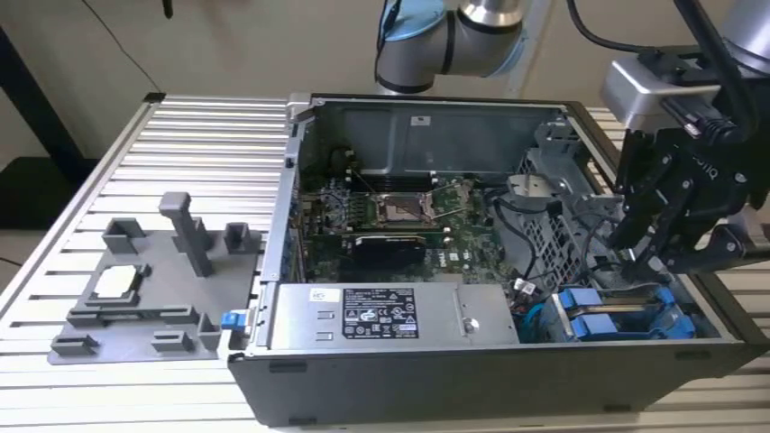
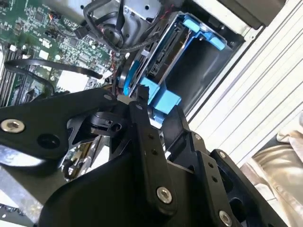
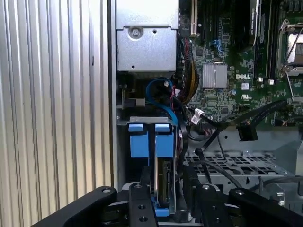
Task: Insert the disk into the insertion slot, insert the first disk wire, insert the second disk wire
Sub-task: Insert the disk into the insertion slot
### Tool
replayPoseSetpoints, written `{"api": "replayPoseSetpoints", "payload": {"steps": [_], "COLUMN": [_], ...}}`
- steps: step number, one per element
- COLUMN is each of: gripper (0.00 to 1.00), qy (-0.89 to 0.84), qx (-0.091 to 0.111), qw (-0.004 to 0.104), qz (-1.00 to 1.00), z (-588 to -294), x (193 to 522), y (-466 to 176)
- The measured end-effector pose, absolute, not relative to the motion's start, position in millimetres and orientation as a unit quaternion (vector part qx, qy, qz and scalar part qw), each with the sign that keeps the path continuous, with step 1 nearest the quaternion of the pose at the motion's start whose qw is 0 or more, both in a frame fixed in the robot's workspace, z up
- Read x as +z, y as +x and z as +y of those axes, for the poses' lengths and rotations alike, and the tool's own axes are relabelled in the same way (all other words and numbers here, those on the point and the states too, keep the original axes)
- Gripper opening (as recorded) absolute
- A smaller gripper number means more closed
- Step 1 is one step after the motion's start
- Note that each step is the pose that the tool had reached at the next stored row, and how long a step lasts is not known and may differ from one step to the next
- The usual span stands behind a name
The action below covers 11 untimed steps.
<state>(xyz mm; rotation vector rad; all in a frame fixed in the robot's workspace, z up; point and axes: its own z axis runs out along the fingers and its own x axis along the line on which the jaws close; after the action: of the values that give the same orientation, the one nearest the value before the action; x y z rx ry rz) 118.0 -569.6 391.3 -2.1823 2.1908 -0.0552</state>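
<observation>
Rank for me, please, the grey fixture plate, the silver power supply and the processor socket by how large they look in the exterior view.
1. grey fixture plate, largest
2. silver power supply
3. processor socket, clearly smallest

This looks like a robotics lab or workshop. A slatted aluminium table point(image 1: 180, 126) carries an opened computer case point(image 1: 481, 383); a grey fixture plate point(image 1: 139, 302) lies by its edge on the exterior view's left; a robot arm point(image 1: 452, 41) rises at its far edge.
</observation>
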Motion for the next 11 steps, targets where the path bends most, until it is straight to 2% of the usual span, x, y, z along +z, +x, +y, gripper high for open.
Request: {"api": "replayPoseSetpoints", "payload": {"steps": [2, 11], "gripper": [0.41, 0.41], "qy": [-0.705, -0.706], "qx": [-0.023, -0.022], "qw": [0.03, 0.029], "qz": [0.708, 0.708], "z": [-569.7, -569.4], "x": [391.2, 390.8], "y": [120.0, 160.4]}}
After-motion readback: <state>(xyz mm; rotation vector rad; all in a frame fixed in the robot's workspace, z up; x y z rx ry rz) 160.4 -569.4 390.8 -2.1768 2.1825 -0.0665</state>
